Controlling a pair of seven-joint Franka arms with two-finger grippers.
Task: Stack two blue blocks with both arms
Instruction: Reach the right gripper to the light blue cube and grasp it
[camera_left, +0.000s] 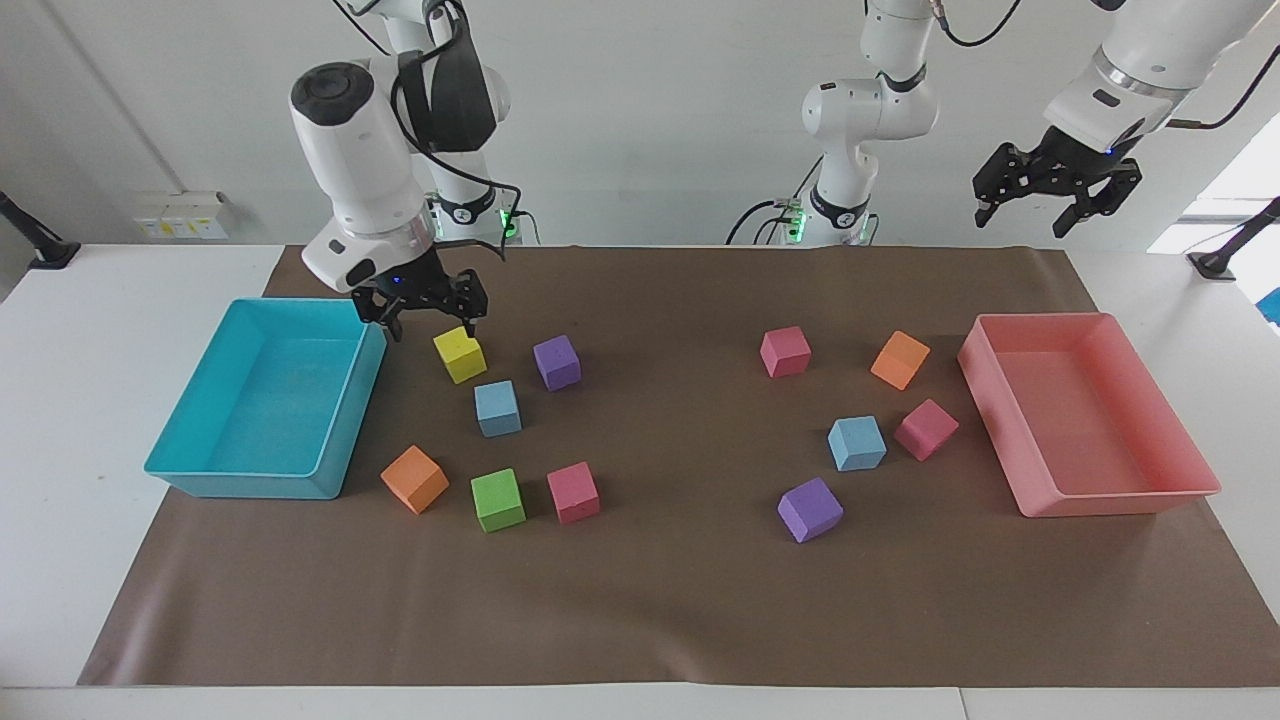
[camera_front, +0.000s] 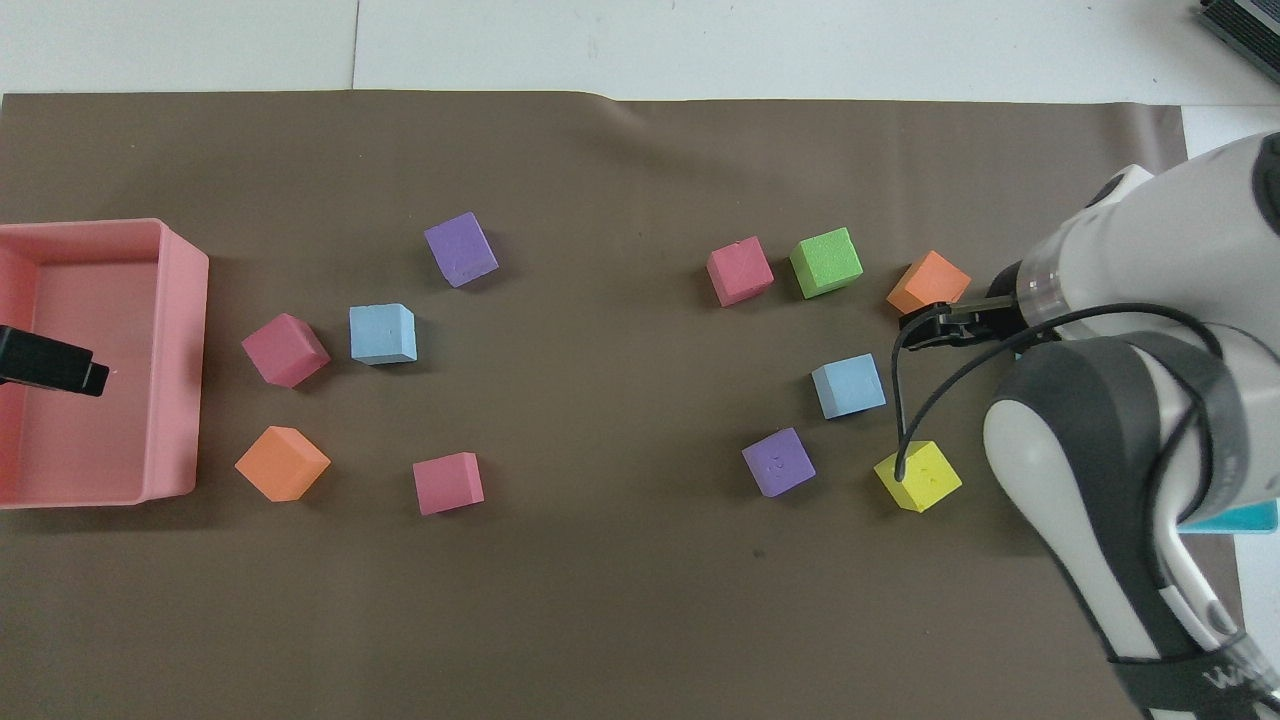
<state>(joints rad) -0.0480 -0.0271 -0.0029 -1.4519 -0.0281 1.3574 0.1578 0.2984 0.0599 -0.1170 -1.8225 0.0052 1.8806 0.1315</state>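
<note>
The right gripper (camera_left: 428, 312), fingers spread and nothing between them, is being held in the upper left of the facing view, between the cyan tray (camera_left: 200, 470) and the yellow cube (camera_left: 460, 354), well above the brown mat (camera_left: 640, 620). In the overhead view its black tip (camera_front: 930, 328) is being shown at the right of the frame, just below the orange cube (camera_front: 928, 288).

One blue block (camera_left: 497, 408) is lying directly below the yellow cube in the facing view, left of centre, with a purple cube (camera_left: 557, 362) beside it and a green cube (camera_left: 498, 499) and a pink cube (camera_left: 573, 492) lower in the frame. The second blue block (camera_left: 857, 443) is lying right of centre, between a pink cube (camera_left: 926, 429) and another purple cube (camera_left: 810, 509), apart from both.

The left gripper (camera_left: 1058, 190), also spread and empty, is being held high in the upper right of the facing view, above the end of the pink tray (camera_left: 1120, 500).
</note>
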